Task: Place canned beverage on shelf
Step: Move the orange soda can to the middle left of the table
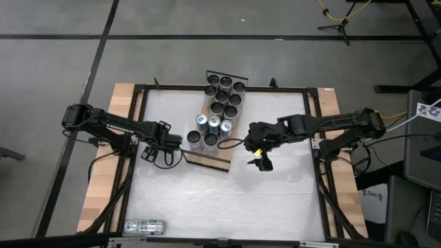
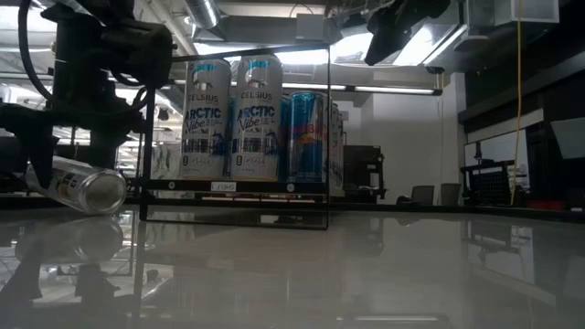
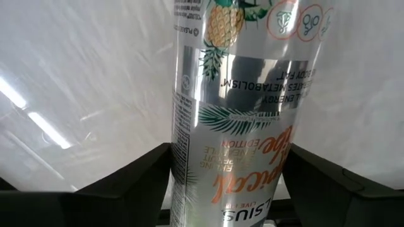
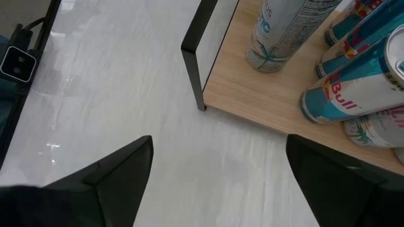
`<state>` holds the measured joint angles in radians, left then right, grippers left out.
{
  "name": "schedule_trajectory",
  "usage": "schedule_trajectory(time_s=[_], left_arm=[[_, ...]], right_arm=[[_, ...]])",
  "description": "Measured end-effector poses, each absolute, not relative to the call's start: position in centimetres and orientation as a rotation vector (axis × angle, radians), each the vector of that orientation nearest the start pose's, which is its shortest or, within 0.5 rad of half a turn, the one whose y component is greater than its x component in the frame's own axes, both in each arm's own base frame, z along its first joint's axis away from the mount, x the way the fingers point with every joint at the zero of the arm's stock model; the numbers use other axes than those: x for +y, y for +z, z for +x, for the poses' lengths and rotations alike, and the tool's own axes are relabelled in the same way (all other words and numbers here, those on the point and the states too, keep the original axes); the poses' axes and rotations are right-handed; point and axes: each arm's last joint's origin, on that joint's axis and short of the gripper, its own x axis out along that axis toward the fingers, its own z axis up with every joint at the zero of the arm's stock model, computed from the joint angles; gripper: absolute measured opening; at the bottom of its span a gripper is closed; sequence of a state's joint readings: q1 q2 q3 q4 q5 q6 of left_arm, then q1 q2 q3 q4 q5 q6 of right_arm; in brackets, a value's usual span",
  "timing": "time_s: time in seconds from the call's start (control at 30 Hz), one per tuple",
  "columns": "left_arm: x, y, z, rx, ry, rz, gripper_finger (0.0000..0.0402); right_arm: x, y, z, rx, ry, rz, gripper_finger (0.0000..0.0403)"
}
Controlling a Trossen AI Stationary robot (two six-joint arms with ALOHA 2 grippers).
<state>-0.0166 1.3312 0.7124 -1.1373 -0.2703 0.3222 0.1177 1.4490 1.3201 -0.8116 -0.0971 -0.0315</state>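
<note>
The silver can (image 3: 237, 126), printed with a pineapple, "Tropical" and "Celsius", lies tilted on the white surface (image 1: 227, 200) left of the shelf (image 1: 215, 160), between the left tool's (image 1: 178, 143) parted fingers. Shelf cans read "Celsius Arctic Vibe" (image 2: 207, 114) and Red Bull (image 2: 305, 135). The right tool (image 1: 262, 164) hangs open. Ceiling lights glow beyond.

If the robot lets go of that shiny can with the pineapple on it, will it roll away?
Probably. The pineapple can is a smooth round cylinder, and the low view shows it tilted, nearly on its side, so it could roll on the glossy white table. Its slick metal skin may also slip between the left gripper fingers.
</note>
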Motion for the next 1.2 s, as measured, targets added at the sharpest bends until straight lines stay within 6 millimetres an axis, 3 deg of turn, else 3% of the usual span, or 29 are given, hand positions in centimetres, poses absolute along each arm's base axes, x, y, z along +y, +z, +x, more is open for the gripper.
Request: schedule_trajectory(time_s=[0.47,0.9,1.2], left_arm=[[0.5,17.1,18.3,1.672,-0.069,0.476,0.0280],[0.5,17.2,18.6,1.647,-0.051,0.480,0.0319],[0.6,20.0,19.2,1.616,0.142,0.338,0.0320]], right_arm=[[3.7,31.5,29.3,0.939,0.214,-0.039,0.0358],[3.8,31.6,29.3,0.939,0.214,-0.039,0.0358],[3.8,31.5,29.3,0.940,0.214,-0.039,0.0358]])
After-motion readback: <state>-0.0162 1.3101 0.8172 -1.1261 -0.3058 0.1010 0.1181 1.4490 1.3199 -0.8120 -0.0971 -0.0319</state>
